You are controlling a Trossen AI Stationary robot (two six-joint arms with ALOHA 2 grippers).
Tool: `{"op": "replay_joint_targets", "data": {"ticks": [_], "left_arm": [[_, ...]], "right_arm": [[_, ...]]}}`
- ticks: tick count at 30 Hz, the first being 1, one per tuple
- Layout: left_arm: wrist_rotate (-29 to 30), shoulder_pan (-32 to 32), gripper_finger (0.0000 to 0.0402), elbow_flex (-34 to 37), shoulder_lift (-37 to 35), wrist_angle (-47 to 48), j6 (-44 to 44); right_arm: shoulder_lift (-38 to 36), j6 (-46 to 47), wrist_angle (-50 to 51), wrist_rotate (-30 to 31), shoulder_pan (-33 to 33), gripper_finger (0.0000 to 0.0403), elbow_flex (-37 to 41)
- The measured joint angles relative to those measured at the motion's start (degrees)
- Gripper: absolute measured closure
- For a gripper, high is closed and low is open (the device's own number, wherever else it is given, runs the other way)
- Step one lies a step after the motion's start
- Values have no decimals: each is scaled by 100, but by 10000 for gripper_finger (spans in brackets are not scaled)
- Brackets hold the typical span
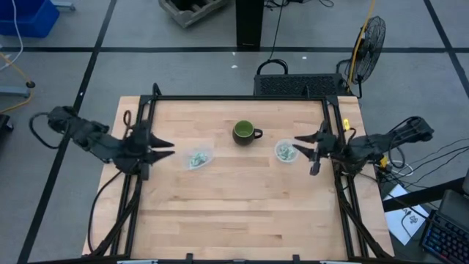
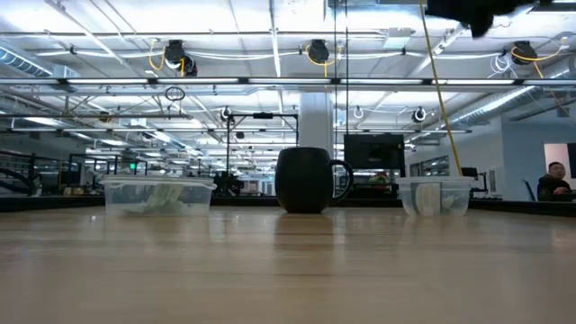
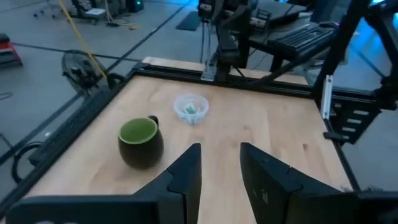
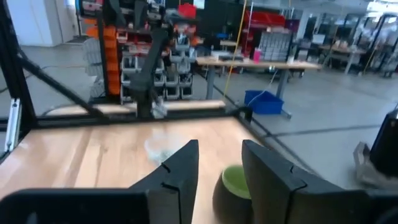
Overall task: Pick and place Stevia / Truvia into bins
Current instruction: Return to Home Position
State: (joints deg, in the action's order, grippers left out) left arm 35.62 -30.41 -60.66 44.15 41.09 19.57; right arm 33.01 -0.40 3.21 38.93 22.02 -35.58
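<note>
Wooden worktop (image 1: 234,213) from above: sweetener packets (image 1: 196,159) lie inside the left bin (image 1: 208,152) and right bin (image 1: 276,150), each bin just inboard of the nearer left hand (image 1: 163,148) or right hand (image 1: 300,146), both spread and empty.

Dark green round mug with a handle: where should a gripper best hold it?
Probably its rim wall, pinched from above on the left arm's side: the dark green mug stands upright, mouth open, its handle jutting toward the right arm.

A dark green mug (image 1: 244,133) is set on a pale wooden counter (image 1: 242,213). A clear bin (image 1: 198,158) is placed left of the mug, a second clear bin (image 1: 285,152) right of it.
</note>
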Motion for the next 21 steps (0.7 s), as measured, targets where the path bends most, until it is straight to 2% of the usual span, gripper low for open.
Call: {"op": "replay_joint_targets", "data": {"ticks": [3, 7, 10, 12, 15, 18, 21], "left_arm": [[-93, -127, 284, 767, -401, -463, 26], [-324, -253, 284, 1824, -966, -1083, 130], [-64, -273, 284, 2154, -1588, -1073, 249], [25, -267, 284, 2265, -2010, -1046, -12], [-392, -262, 284, 2396, -2537, -1245, -571], [-1039, -262, 284, 2809, -2761, -1797, -1091], [-1174, -251, 284, 3340, -2857, -2732, -1550]], "right_arm": [[-194, 278, -152, -78, 0, 292, 629], [-497, 371, -1169, -171, 18, 299, 1537], [-914, -39, -1682, -161, 20, 304, 1841], [-1234, -263, -1795, -166, 20, 306, 1861], [-1693, -353, -1715, -237, 19, 307, 1856], [-1999, -238, -1023, -625, 20, 307, 1887], [-2200, -56, -895, -840, 21, 307, 2129]]}}
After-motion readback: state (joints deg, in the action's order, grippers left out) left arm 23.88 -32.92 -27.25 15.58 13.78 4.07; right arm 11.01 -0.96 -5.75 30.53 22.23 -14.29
